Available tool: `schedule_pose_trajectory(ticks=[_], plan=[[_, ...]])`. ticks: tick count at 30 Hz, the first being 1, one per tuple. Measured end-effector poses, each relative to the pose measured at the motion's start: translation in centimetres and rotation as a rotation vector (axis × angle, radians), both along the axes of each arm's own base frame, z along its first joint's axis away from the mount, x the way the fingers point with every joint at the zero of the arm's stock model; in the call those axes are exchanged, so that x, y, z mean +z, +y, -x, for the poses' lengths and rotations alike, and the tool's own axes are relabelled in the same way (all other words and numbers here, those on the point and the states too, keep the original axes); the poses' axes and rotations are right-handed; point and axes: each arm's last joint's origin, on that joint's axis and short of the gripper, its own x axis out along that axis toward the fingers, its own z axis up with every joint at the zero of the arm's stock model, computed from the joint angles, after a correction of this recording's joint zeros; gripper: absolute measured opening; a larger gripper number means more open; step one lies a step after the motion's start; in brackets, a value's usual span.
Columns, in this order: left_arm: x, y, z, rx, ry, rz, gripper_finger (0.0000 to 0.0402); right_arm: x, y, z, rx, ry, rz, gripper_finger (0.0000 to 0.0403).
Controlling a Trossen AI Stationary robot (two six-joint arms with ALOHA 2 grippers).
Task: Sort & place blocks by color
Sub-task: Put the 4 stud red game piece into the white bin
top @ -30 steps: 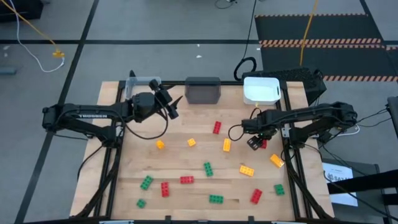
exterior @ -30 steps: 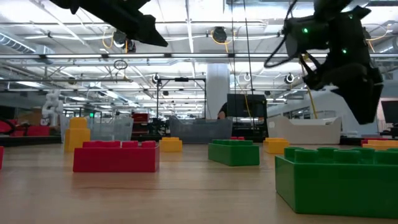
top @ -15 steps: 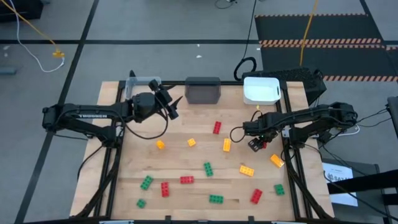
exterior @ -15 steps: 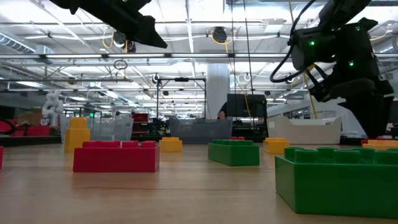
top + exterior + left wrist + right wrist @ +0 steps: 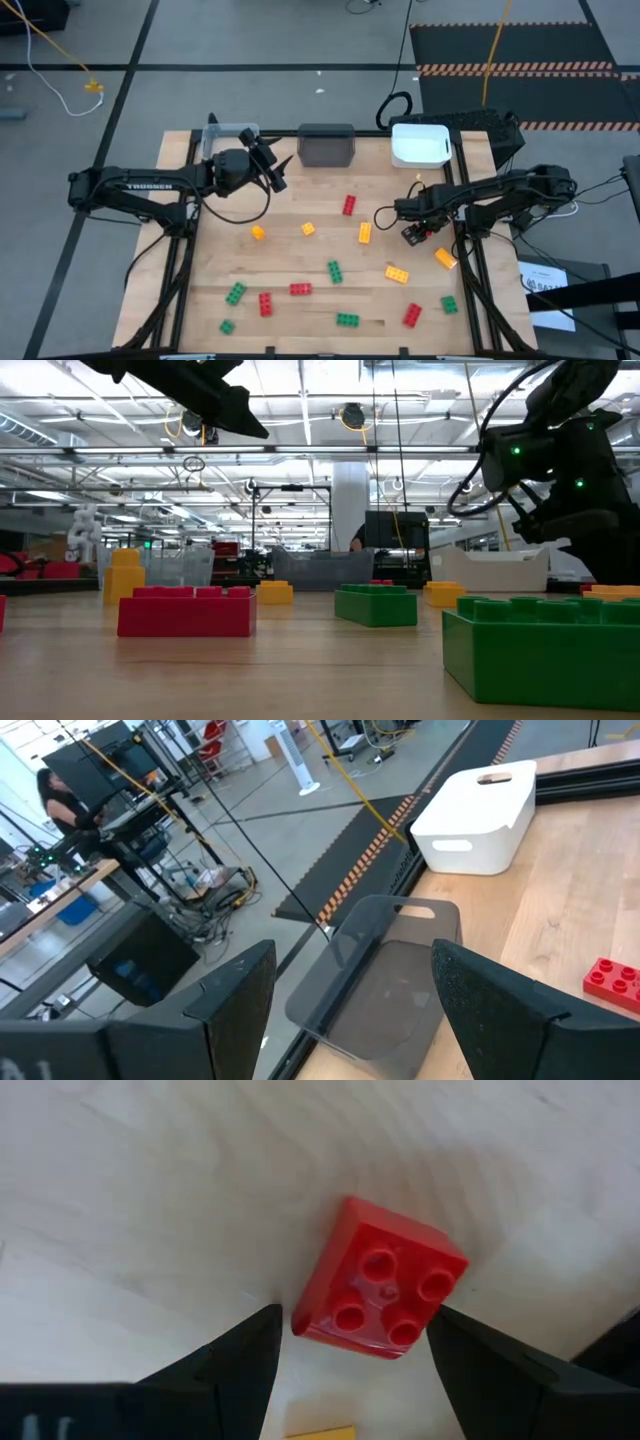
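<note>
Red, small, four-studded plastic brick (image 5: 381,1284) lies flat on the wooden worktop (image 5: 300,260), right below the right pincer (image 5: 350,1342), whose fingers stand spread. Descend straight, straddle its sides squarely, then pinch. Left pincer (image 5: 272,168) waits, spread too.

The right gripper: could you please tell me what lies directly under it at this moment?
A small red block with four studs lies on the table under the open right gripper, between its fingers. A yellow block's edge shows nearby; the rest is hidden.
</note>
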Motion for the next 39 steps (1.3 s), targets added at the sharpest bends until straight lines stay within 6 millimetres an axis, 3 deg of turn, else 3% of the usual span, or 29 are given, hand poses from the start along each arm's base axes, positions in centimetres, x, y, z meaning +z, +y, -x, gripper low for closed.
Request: schedule_pose_trajectory(ticks=[21,26,35,39], plan=[[0.0,0.0,0.0,0.0,0.0,-0.002,0.0269,1.1,-1.1,0.4,-0.08,-0.1,0.066,0.0261],[0.0,0.0,0.0,0.0,0.0,-0.002,0.0269,1.1,-1.1,0.5,-0.054,-0.096,0.062,0.023],[0.0,0.0,0.0,0.0,0.0,-0.002,0.0269,1.2,-1.1,0.8,0.005,-0.063,0.049,0.0125],[0.0,0.0,0.0,0.0,0.0,-0.002,0.0269,1.2,-1.1,0.8,0.04,-0.064,0.045,0.0117]])
